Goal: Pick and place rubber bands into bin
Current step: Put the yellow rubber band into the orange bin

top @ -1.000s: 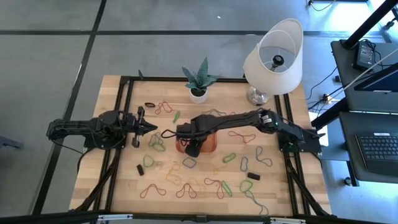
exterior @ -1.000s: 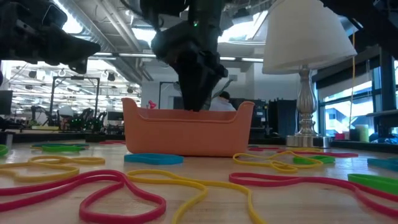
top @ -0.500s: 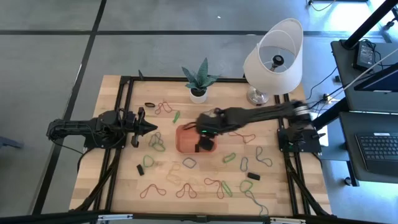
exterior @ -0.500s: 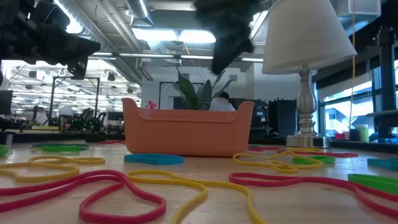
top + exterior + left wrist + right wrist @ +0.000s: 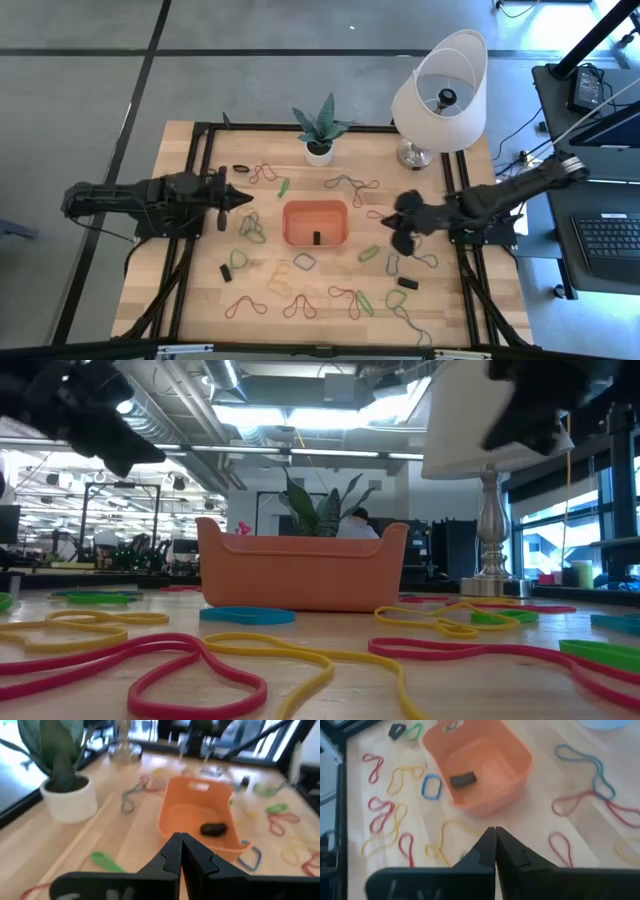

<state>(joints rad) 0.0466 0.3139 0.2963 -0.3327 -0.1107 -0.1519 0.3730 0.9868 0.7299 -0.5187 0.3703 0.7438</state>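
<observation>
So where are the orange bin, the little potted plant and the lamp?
bin point(image 5: 297, 212): high view, on its left inner wall.
potted plant point(image 5: 319, 150): high view, on the white pot under the leaves.
lamp point(image 5: 425, 115): high view, on the side of the white shade.

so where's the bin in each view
High view: the bin sits mid-table, between the two arms.
Low view: left of centre, standing on the table.
Left wrist view: centre right, beyond the shut left claw.
Right wrist view: upper centre, beyond the shut right claw.
Shared landmark: the black band lying in the bin shows in the high and both wrist views; the low view hides it.
</observation>
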